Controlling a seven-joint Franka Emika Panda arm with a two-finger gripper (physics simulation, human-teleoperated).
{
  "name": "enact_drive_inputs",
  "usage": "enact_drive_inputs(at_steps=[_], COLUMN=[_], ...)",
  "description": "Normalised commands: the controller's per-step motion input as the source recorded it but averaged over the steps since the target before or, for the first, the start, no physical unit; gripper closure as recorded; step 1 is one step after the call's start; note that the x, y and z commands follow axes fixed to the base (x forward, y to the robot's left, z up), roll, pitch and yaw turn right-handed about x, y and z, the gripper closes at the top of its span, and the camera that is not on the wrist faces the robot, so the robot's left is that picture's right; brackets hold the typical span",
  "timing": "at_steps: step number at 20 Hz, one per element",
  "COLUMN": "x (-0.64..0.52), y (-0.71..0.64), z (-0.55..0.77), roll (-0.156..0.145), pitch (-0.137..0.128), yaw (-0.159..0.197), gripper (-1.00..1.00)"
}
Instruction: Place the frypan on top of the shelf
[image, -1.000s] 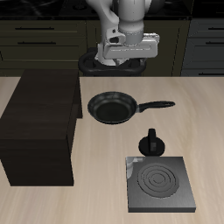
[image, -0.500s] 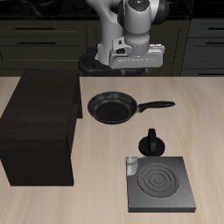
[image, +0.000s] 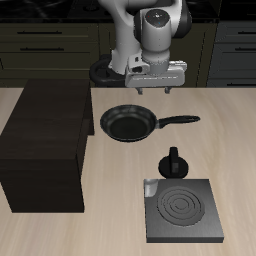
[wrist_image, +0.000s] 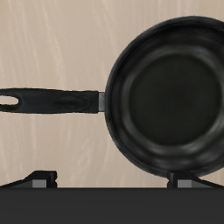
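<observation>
Pale wood table (image: 120, 190), dark cabinets (image: 50, 45) behind, frypan (image: 128, 123) (untouched), jaws apart above.

Gripper (image: 153, 84) came down and forward over last second, toward frypan, without tilting: broad flat housing still faces camera, fingers still (image: 137, 82) point down toward table. Jaws apart, nothing held. Hangs above and behind frypan (image: 129, 123).

The arm (image: 138, 35) has smooth rounded segments in white and light grey, with a dark round cap on one joint. The gripper (image: 152, 86) has a pale grey body and two short dark fingers.
</observation>
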Motion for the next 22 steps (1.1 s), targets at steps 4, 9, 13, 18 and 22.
enact_drive_inputs(at_steps=[4,9,13,18,22], x=[-0.15,-0.06,0.01,-0.01,-0.04], y=[-0.04,-0.08,-0.06,0.00,0.06], z=[-0.25,-0.23,-0.32,-0.17,-0.25], roll=[0.022,-0.010,-0.006,-0.002,0.013], pitch=[-0.012,-0.008,0.038,0.024,0.030], yaw=[0.045,0.013,-0.001,-0.024,-0.019], gripper=[-1.00,-1.00,-1.00,-1.00,-1.00])
